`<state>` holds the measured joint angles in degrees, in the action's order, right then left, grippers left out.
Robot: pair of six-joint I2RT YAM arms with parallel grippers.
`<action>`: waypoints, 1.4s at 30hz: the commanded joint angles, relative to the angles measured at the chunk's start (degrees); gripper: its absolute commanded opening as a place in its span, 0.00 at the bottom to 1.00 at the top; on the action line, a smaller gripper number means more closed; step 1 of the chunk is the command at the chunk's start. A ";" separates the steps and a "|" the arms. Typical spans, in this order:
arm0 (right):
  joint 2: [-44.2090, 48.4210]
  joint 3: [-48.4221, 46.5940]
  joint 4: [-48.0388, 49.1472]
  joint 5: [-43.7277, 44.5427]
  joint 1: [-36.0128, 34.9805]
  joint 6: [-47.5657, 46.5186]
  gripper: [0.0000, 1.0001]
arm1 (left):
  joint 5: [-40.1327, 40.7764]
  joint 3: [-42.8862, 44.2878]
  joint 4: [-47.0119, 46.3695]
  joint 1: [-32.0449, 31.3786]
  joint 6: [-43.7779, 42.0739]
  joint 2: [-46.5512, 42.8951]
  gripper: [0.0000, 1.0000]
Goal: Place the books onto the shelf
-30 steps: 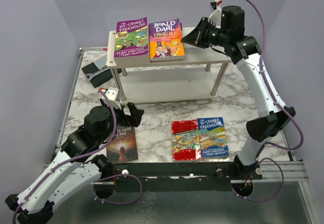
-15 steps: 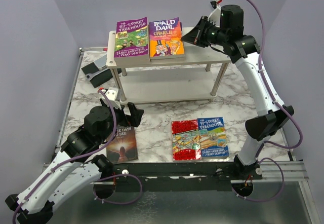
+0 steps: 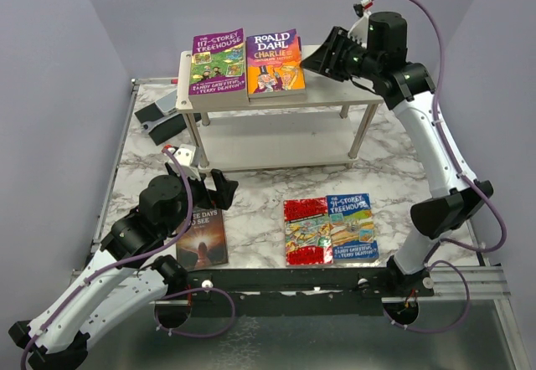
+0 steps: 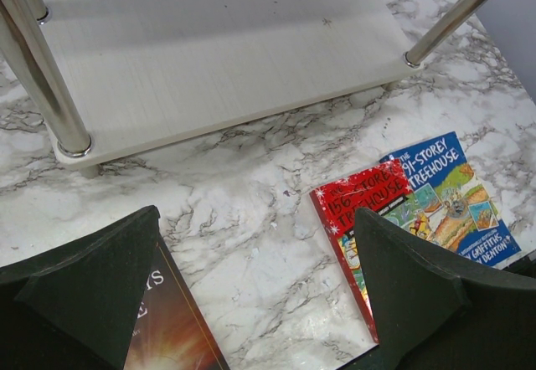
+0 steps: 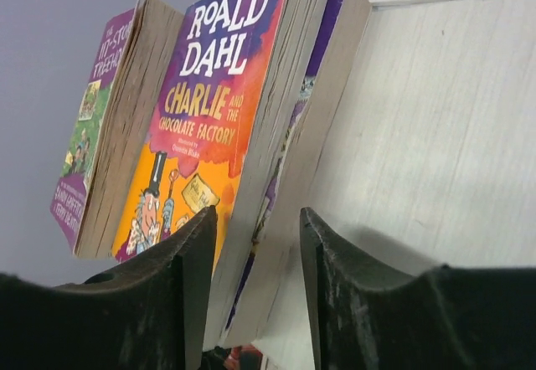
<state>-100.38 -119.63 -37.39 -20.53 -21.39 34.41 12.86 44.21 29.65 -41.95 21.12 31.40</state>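
Hovering over the top board of the shelf (image 3: 335, 81), the right tool (image 3: 314, 59) is holding its jaws parted and gripping nothing, with the page edges of the Roald Dahl book (image 3: 275, 62) just in front of them. That book is lying flat on the top board, resting on a purple-covered book (image 5: 331, 77), beside the purple Treehouse book (image 3: 218, 60). The left tool (image 3: 219, 182) is hanging wide open and empty high above the counter (image 3: 260, 194), near the top edge of the dark book (image 3: 203, 238). The red book (image 3: 306, 232) and the blue book (image 3: 352, 228) are lying side by side, touching, on the counter in front of the shelf.
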 commanded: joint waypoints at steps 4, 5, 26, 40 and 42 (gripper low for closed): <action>13.00 7.19 0.30 7.59 -0.41 -3.96 0.52 | 0.08 0.53 -0.51 0.33 0.61 0.97 0.99; 14.76 8.69 0.30 8.50 -0.41 -4.38 0.53 | 0.32 0.86 -0.29 0.30 0.72 1.19 0.99; 51.40 56.26 -5.79 18.31 -0.41 -4.69 0.64 | -19.57 -6.17 -12.63 0.26 11.46 14.48 0.99; 49.22 81.57 3.56 6.79 -0.77 -0.96 0.62 | -25.28 -17.09 -29.23 -1.65 20.62 23.91 0.99; 47.37 83.81 6.29 5.92 -2.04 0.26 0.61 | -25.88 -18.57 -31.70 -2.17 21.56 25.47 0.99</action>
<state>-50.46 -39.70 -37.71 -9.13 -21.67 31.99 -10.02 28.32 5.80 -43.05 39.16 54.50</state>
